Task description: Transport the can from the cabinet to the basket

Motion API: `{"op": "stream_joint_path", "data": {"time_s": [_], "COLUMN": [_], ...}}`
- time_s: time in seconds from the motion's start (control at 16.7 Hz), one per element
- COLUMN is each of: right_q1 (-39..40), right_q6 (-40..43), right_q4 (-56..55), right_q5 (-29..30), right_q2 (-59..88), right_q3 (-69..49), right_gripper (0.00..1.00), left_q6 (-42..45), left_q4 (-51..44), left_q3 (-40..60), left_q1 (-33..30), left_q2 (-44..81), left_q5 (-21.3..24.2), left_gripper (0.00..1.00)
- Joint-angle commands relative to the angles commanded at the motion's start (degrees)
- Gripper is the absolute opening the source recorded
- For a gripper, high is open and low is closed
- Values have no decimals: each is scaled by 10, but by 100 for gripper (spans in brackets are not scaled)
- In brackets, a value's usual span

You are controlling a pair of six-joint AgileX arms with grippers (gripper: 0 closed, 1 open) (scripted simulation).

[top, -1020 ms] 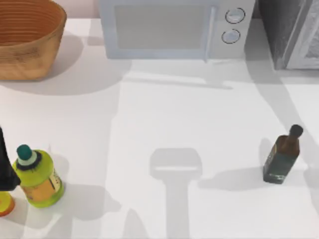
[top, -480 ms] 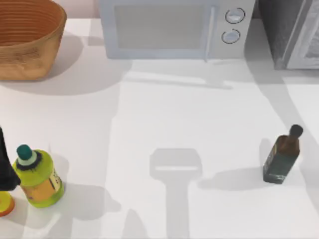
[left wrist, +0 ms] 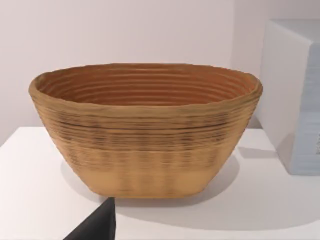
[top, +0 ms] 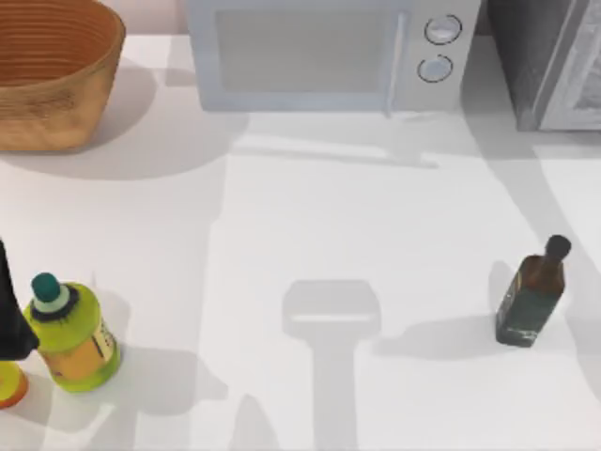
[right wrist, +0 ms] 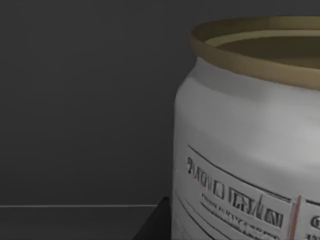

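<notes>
the can [right wrist: 250, 145] stands upright in the right wrist view, its long axis vertical and its dull gold rim facing up, the white side with printed label lines turned to the camera. it sits at the right of that frame against a dark grey wall and floor. whether the right gripper is released or clenched cannot be told, and the same goes for the left.

in the top view the cabinet [top: 549, 61] is at the upper right corner, the basket [top: 52, 80] at the upper left, the microwave [top: 329, 52] between them at the top edge. on the white table [top: 310, 207] a dark bottle [top: 532, 291] stands at the right and a yellow-green bottle [top: 70, 334] at the lower left.

the left wrist view looks at the basket [left wrist: 145, 125] side-on, mouth up.
</notes>
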State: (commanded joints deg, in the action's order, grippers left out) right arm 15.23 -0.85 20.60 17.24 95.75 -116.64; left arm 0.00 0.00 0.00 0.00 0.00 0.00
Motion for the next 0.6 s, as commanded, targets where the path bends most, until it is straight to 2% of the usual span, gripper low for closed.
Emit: {"op": "stream_joint_path", "data": {"time_s": [0.18, 0.6], "right_q1": [0, 0], "right_q6": [0, 0], "right_q4": [0, 0], "right_q5": [0, 0], "right_q2": [0, 0], "right_q3": [0, 0], "right_gripper": [2, 0], "left_q6": [0, 0], "left_q4": [0, 0], "left_q3": [0, 0], "left_q1": [0, 0], "left_q2": [0, 0], "left_q5": [0, 0], "left_gripper": [100, 100]}}
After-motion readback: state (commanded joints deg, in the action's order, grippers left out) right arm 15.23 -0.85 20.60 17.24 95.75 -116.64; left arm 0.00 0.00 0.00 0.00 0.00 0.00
